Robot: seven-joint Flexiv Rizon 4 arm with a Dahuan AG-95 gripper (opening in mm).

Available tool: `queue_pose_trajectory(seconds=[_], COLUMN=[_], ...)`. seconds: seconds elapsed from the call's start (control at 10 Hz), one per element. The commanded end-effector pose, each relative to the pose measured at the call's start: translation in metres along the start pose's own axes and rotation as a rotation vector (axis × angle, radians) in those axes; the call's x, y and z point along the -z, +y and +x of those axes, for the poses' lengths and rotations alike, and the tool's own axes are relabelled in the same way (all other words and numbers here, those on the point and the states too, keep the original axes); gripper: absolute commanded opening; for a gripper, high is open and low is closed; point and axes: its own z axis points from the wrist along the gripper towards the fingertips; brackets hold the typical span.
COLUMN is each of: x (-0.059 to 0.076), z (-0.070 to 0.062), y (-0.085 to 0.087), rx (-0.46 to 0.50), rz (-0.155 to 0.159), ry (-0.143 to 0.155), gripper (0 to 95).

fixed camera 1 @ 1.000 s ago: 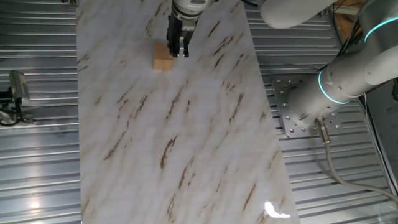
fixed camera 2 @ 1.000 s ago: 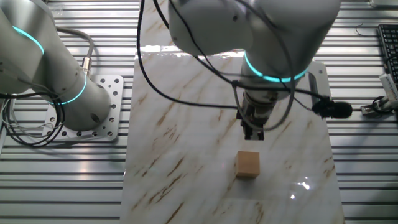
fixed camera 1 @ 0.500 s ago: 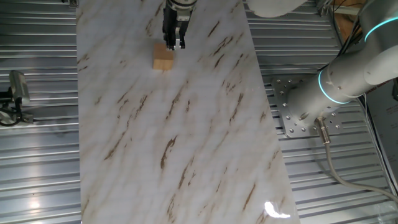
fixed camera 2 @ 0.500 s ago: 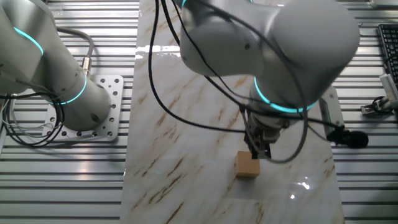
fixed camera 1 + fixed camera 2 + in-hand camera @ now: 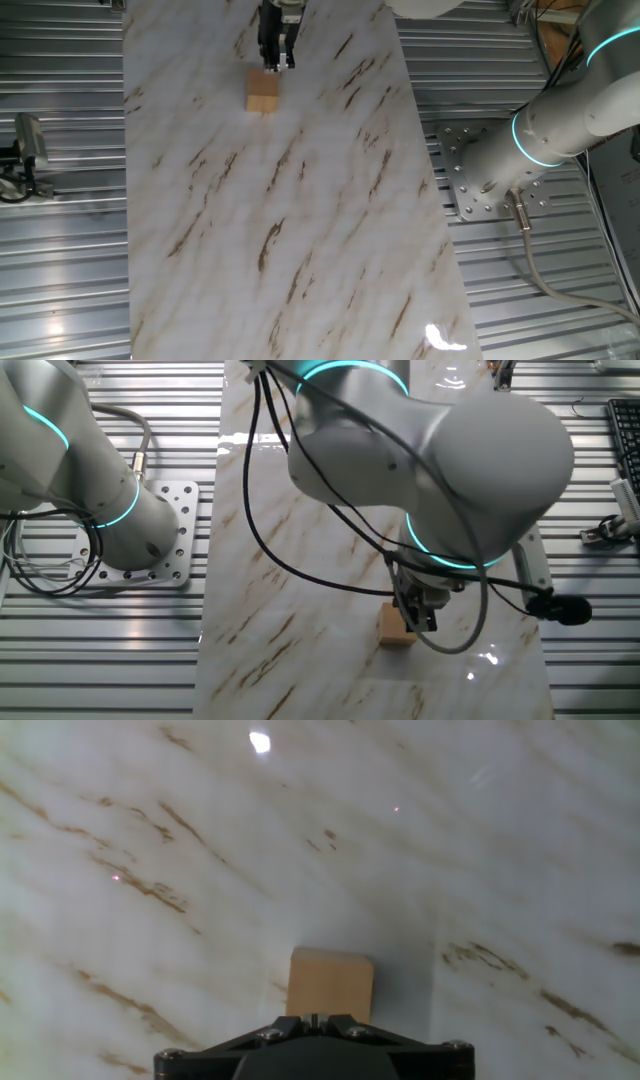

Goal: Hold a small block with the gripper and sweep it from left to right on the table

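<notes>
wood: a light tan small block point(image 5: 263, 92) is sitting on the table, in the upper left of one fixed view, low and right of centre in the other fixed view point(image 5: 396, 628), and at the bottom centre of the hand view point(image 5: 330, 983).
marble: the table point(image 5: 300, 200) is a white slab with brown streaks, running through the middle of both fixed views point(image 5: 290, 560) and filling the hand view point(image 5: 200, 840).
claw: the gripper point(image 5: 276, 62) is hanging at the top edge of one fixed view, its tips just above the block's far edge; in the other fixed view it point(image 5: 418, 618) is overlapping the block's upper right corner.
claw state: the black fingers are looking close together, but whether they are pinching the block i cannot tell; the hand view is showing only the black housing at the bottom edge, with the block just ahead of it.
contact: whether the tips are touching the block i cannot tell.
containers: i am seeing no holder of any kind; the block is lying bare on the slab.
surroundings: corrugated metal flooring point(image 5: 60, 250) is flanking the slab; a second grey arm point(image 5: 540, 130) with a cyan ring is standing at the right of one fixed view and at the left of the other point(image 5: 70, 470).
</notes>
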Motion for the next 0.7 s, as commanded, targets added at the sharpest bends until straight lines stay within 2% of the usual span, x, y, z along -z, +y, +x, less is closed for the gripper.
queue_pose_trajectory(seconds=[0.1, 0.7], x=[-0.0008, -0.0022], z=[-0.0019, -0.0063], y=[-0.0021, -0.0056], rx=[0.001, 0.016], rz=[0.002, 0.002], ry=[0.002, -0.003], gripper=[0.0, 0.0])
